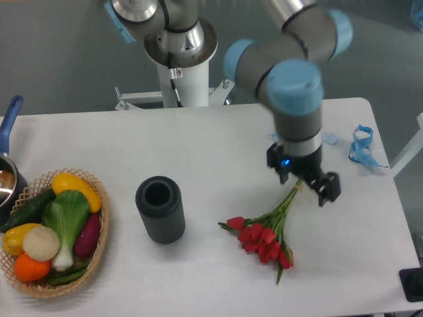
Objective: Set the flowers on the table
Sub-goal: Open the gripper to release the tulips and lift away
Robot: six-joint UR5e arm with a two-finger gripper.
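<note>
Flowers (264,238) lie flat on the table (198,145), a tied bunch of red tulip buds with green leaves, the heads fanned out toward the front edge and the thin green stems (285,206) running up and to the right. From where I stand the gripper (305,183) hangs above the stem end of the bunch, its two dark fingers spread apart with nothing between them; one finger (328,187) sits out to the right of the stems, the other is nearer the wrist with its small blue light. Whether the fingertips touch the stems I cannot tell, but they do not clamp them. Left of the bunch, apart from it, a dark ribbed vase (160,209) stands upright with its mouth open to the ceiling. Farther left, near the table's edge, a wicker basket (99,247) holds colourful vegetables, and a pot with a blue handle (9,119) peeks in beside it. A blue ribbon (362,145) lies near the far right corner.
</note>
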